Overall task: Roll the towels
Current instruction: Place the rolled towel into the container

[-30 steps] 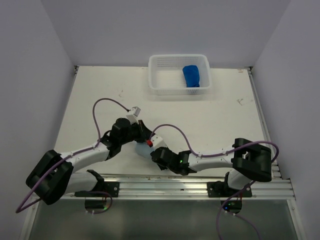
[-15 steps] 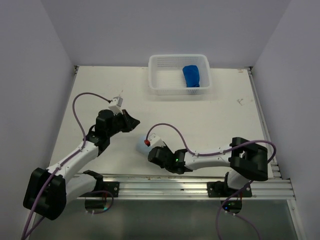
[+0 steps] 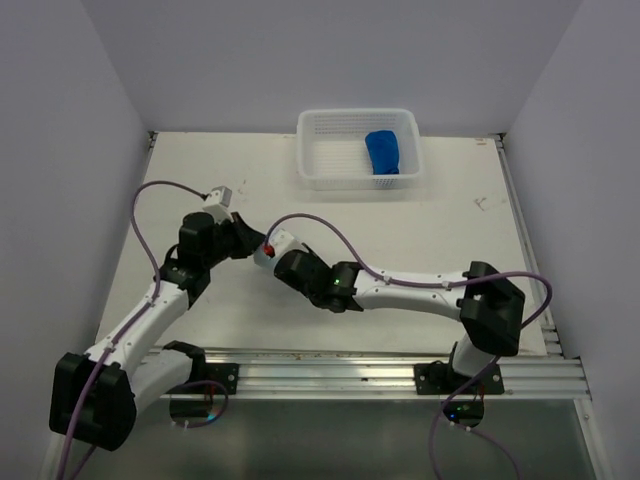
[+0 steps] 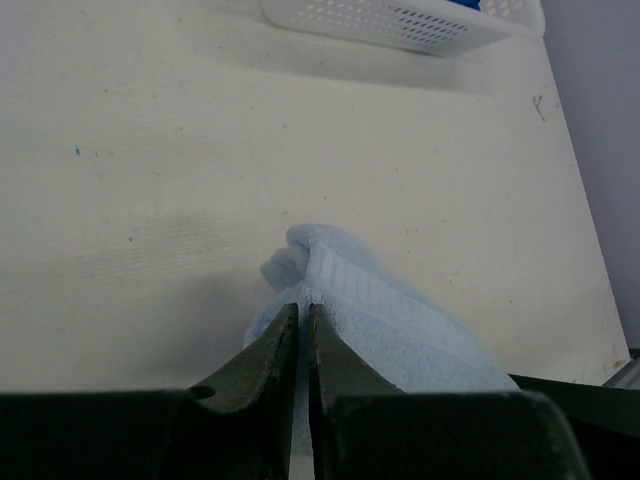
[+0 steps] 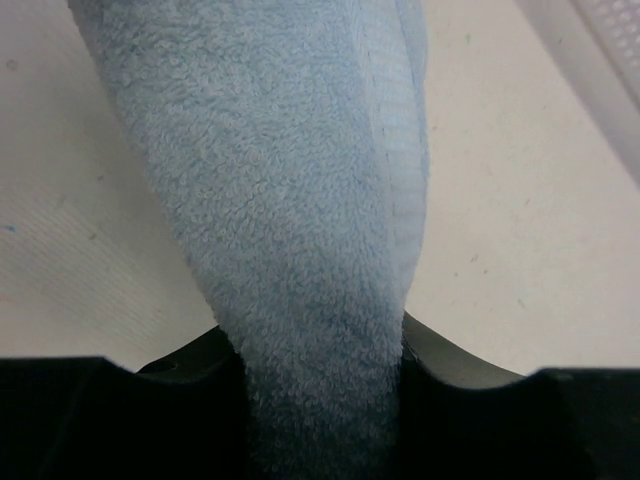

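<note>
— Where was the pale towel (image 5: 280, 180)?
— Clamped, bunched, between the fingers of the right gripper (image 5: 315, 345), over the table (image 3: 430, 240) (left of centre).
— And the left gripper (image 4: 304, 308)?
— Jaws pressed nearly together, tips at the towel's hem; whether they nipped any cloth, I couldn't tell.
— The dark blue towel (image 3: 383, 152)?
— It lay in the basket (image 3: 320, 178) at the far edge.

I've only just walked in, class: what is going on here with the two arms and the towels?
The right gripper holds the pale blue towel bunched between its fingers. The left gripper, jaws almost shut, has its tips at that towel's edge; whether it pinches any cloth is unclear. The dark blue towel lies in the white basket at the far edge of the table.
</note>
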You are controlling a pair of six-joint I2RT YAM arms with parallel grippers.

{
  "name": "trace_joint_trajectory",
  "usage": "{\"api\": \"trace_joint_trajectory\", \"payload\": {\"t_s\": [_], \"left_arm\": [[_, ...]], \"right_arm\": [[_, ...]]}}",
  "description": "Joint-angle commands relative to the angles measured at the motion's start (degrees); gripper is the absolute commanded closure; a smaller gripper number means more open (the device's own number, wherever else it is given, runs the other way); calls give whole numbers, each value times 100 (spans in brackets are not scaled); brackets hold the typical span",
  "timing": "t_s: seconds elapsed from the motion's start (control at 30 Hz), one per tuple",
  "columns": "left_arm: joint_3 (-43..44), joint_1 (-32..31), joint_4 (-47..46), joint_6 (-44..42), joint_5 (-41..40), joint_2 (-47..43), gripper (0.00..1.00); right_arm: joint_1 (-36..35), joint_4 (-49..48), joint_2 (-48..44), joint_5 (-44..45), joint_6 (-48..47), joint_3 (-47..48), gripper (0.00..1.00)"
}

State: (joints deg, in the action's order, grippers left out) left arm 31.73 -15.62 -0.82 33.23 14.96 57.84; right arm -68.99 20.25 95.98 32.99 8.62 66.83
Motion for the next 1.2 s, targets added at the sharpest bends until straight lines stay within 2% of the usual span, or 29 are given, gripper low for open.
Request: {"api": "trace_joint_trajectory", "payload": {"t_s": [0.0, 0.17, 0.27, 0.37, 0.4, 0.5, 0.57, 0.7, 0.8, 0.93, 1.17], "left_arm": [[413, 277, 73, -159, 156, -168, 88], [686, 524, 73, -299, 323, -45, 87], [800, 595, 301, -458, 332, 25, 87], [975, 665, 249, -502, 639, 104, 87], [1063, 691, 353, -589, 657, 122, 87], [1475, 700, 634, -861, 395, 218, 88], [1635, 709, 872, -1037, 202, 219, 88], [1609, 709, 812, -1161, -10, 157, 87], [1539, 709, 847, -1319, -90, 332, 88], [1337, 709, 671, -1355, -11, 490, 88], [1336, 709, 574, -1372, 252, 842, 89]], "right_arm": [[235, 312, 157, 173, -1018, 846, 100], [983, 497, 403, -318, -1372, 1885, 100], [1702, 699, 763, -696, -1407, 3050, 100], [2265, 919, 1342, -986, -1285, 3835, 100], [2398, 998, 1501, -1197, -1223, 4395, 100], [2802, 1243, 2404, -1601, -1065, 5441, 100], [2987, 1306, 2687, -1752, -1091, 6005, 100], [3338, 1306, 3285, -1937, -1021, 6648, 100], [3725, 1289, 3628, -2182, -538, 7035, 100], [4174, 1104, 3866, -2464, 182, 7055, 100], [4543, 1051, 4340, -2210, 833, 7080, 100]]}}
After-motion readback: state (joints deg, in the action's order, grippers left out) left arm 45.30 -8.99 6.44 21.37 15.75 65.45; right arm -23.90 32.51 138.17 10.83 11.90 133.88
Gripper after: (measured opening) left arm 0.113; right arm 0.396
